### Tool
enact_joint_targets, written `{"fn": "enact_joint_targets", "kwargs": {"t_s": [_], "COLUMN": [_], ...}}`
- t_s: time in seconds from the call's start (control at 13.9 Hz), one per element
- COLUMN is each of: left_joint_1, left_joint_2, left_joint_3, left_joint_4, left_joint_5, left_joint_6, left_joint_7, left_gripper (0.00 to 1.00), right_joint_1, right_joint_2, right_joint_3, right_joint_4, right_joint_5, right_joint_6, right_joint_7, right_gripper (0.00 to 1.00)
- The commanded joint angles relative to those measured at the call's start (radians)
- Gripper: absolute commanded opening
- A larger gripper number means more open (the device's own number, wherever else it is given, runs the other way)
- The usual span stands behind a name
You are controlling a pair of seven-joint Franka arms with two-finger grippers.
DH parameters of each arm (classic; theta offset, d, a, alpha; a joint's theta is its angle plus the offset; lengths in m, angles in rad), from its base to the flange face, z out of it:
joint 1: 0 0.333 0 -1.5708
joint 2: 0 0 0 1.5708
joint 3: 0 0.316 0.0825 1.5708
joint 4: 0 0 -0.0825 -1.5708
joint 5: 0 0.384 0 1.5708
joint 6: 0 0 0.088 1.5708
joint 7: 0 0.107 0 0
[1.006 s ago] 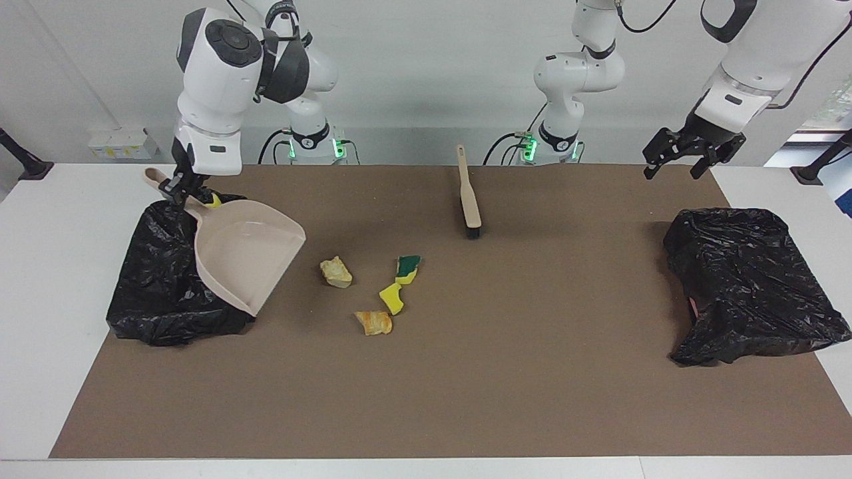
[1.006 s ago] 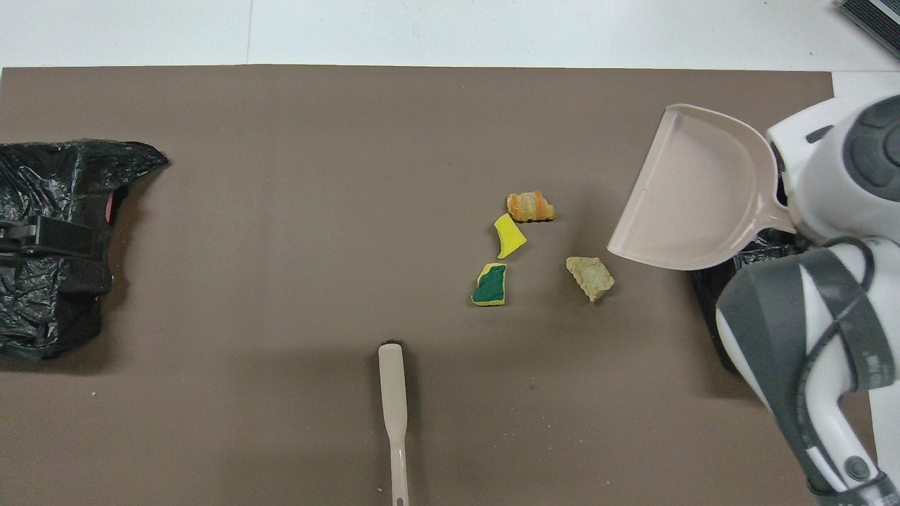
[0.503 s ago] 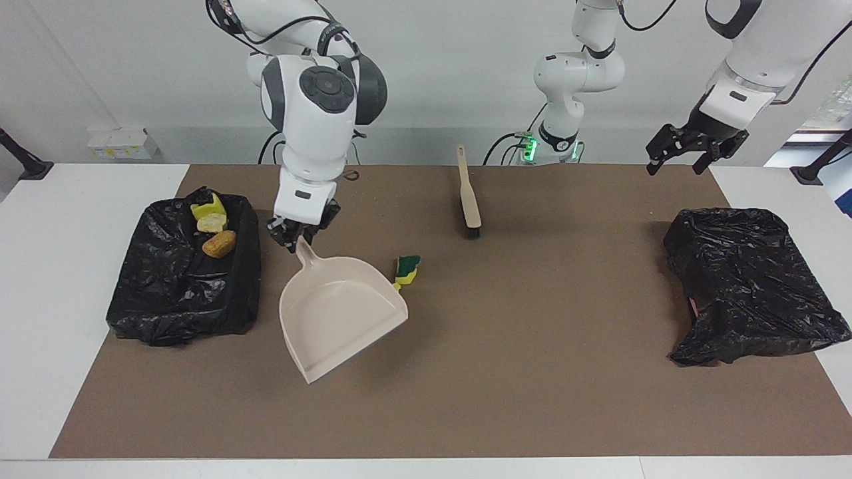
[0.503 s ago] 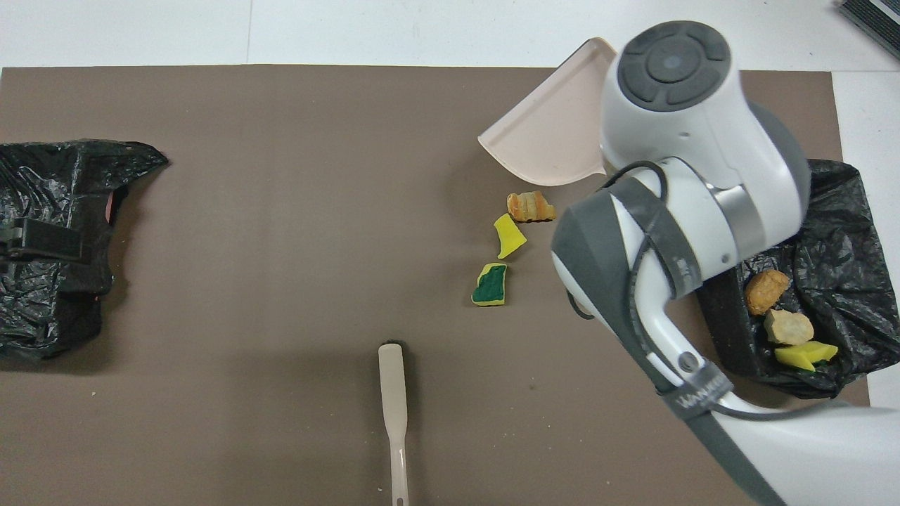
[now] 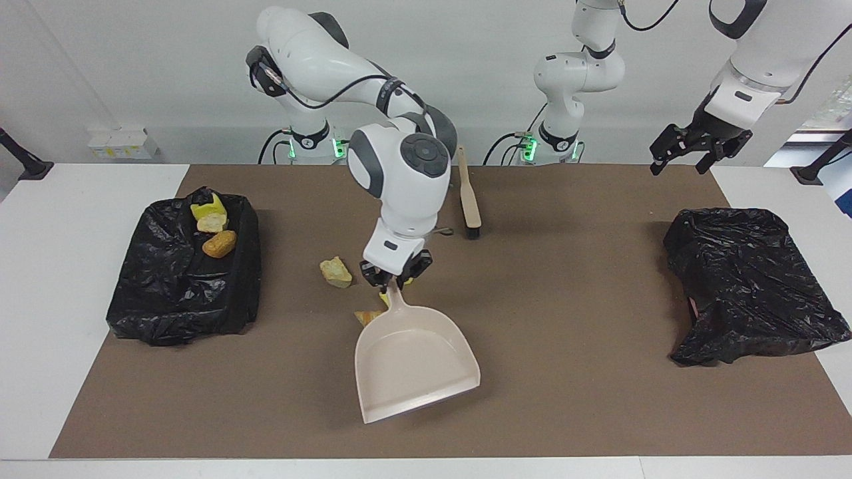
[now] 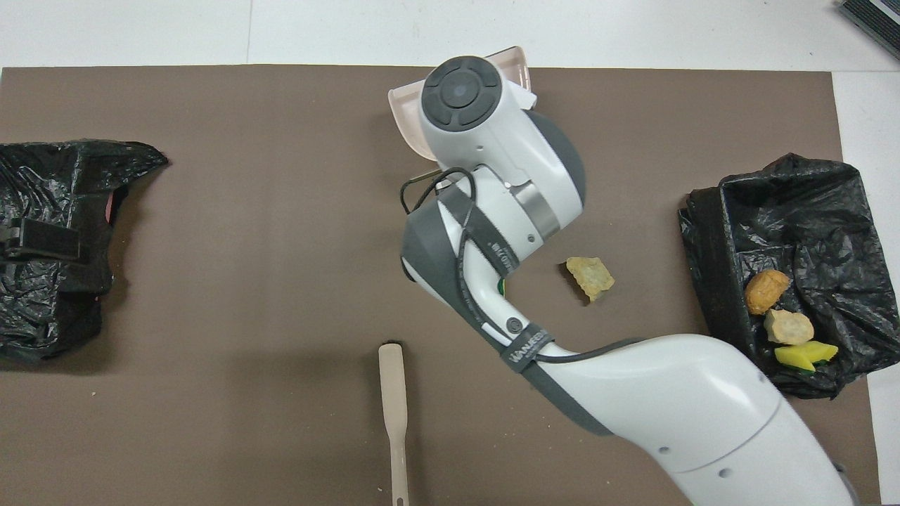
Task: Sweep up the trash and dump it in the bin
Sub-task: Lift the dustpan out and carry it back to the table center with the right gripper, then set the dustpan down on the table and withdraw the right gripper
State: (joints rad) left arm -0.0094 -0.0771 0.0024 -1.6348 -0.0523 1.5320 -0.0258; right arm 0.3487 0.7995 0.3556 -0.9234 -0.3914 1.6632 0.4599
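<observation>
With our right gripper [image 5: 395, 278] clamped on the beige dustpan's [image 5: 416, 368] handle just above the sponge and bread scraps [image 5: 336, 272], and our left gripper [image 5: 692, 150] waiting open, we judge them light, soft, best swept.

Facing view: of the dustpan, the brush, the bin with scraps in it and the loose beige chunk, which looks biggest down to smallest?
1. Bin
2. Dustpan, though it is nearer the camera, which flatters it
3. Brush, partly hidden by the arm
4. Beige chunk
</observation>
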Motion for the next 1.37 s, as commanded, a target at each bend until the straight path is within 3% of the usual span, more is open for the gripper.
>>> {"fn": "enact_joint_targets", "kwargs": {"t_s": [0.0, 0.43, 0.86, 0.93, 1.01, 1.29], "left_joint_1": [-0.012, -0.012, -0.012, -0.012, -0.012, -0.011], "left_joint_2": [-0.007, -0.007, -0.007, -0.007, -0.007, -0.007], "left_joint_3": [0.007, 0.007, 0.007, 0.007, 0.007, 0.007], "left_joint_4": [-0.002, -0.002, -0.002, -0.002, -0.002, -0.002], "left_joint_5": [0.023, 0.023, 0.023, 0.023, 0.023, 0.023], "left_joint_6": [-0.009, -0.009, -0.009, -0.009, -0.009, -0.009], "left_joint_7": [-0.003, -0.003, -0.003, -0.005, -0.005, -0.003], "left_gripper": [1.0, 1.0, 1.0, 1.0, 1.0, 1.0], "right_joint_1": [0.03, 0.121, 0.127, 0.127, 0.13, 0.136], "right_joint_2": [0.078, 0.131, 0.138, 0.138, 0.136, 0.103], "right_joint_3": [0.0, -0.007, -0.01, -0.01, -0.01, -0.007], "right_joint_4": [0.098, 0.089, 0.028, 0.028, 0.026, 0.025], "right_joint_5": [0.159, 0.184, 0.175, 0.175, 0.175, 0.192], "right_joint_6": [0.068, 0.133, 0.161, 0.158, 0.155, 0.121], "right_joint_7": [0.164, 0.296, 0.289, 0.289, 0.29, 0.305], "right_gripper": [0.0, 0.0, 0.02, 0.1, 0.29, 0.53]}}
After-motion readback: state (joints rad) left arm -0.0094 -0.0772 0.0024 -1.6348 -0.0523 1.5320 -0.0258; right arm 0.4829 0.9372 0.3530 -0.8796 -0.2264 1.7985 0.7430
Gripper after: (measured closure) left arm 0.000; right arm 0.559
